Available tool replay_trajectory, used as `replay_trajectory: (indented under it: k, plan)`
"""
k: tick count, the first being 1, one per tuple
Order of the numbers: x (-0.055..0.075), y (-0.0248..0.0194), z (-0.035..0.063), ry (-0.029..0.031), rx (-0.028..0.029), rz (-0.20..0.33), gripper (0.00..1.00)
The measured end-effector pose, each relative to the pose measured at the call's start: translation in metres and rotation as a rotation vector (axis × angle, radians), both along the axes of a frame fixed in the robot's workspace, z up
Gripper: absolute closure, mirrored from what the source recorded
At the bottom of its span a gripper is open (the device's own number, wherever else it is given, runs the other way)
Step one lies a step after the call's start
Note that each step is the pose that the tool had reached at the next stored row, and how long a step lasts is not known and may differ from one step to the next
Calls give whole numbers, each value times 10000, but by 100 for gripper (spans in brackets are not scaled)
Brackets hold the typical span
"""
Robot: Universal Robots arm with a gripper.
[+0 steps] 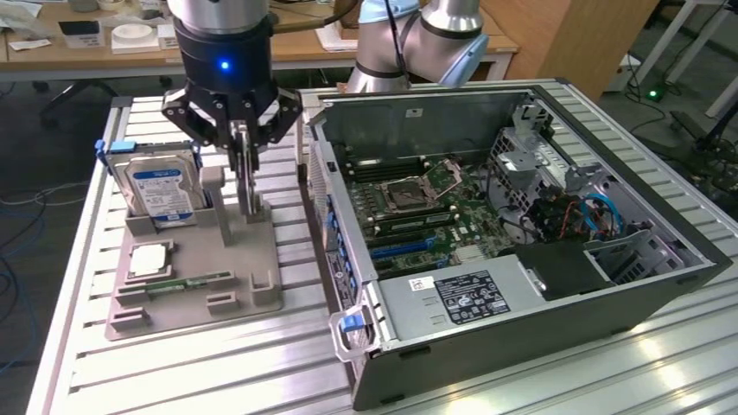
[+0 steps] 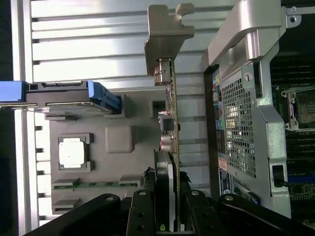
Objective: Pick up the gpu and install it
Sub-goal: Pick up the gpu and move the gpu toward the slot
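Gpu in the exterior view: you see it upright and edge-on, pinched between the fingers, its lower edge at the grey holder. A hard drive stands in that holder just beside it, toward the exterior view's left. The open computer case lies on the counter toward the exterior view's right.

In the wrist view, your fingers clamp the gpu from both sides. Its metal bracket is at the far end. The holder, the hard drive and a square chip lie beyond it, with the case on its other side.
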State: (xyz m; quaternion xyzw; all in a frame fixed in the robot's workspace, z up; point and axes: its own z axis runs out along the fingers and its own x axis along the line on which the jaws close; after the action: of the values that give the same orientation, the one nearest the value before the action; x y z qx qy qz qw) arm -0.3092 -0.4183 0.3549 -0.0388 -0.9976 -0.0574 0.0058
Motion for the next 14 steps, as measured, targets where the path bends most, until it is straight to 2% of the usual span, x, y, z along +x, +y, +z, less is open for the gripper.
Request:
replay_trajectory:
  k: [2,4,8,10,14]
  plan:
    - [0,0,14,-3,-11,20,71]
    - [1,-1,23,-1,-86,38,71]
    - [1,0,48,-1,-194,50,71]
    - [1,0,79,-1,-209,52,71]
    - [0,0,199,-2,-209,51,71]
